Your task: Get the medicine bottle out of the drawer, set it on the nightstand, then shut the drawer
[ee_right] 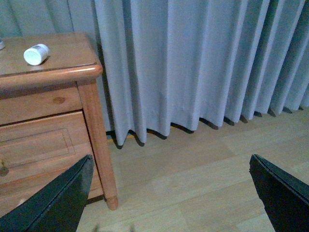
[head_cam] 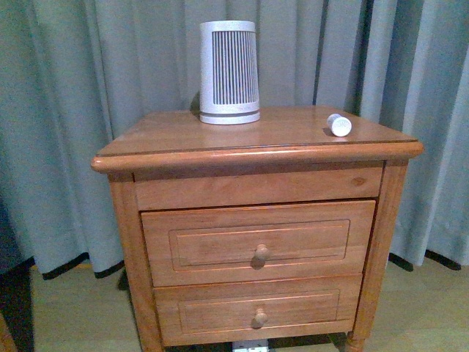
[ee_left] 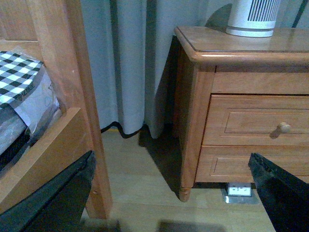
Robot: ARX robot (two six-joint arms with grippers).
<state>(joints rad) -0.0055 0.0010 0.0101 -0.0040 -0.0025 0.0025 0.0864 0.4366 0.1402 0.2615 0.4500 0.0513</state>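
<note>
The medicine bottle (head_cam: 339,125) lies on its side atop the nightstand (head_cam: 256,158), well clear of both spread-fingered, empty grippers, left (ee_left: 174,193) and right (ee_right: 171,195). The drawer (head_cam: 258,242) sits flush. Light, smooth and prone to rolling, the bottle is best pinched across its body.

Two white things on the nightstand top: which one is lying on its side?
The medicine bottle, the tiny capped cylinder near the right edge of the nightstand top, lies on its side. The larger ribbed appliance stands upright toward the back.
</note>
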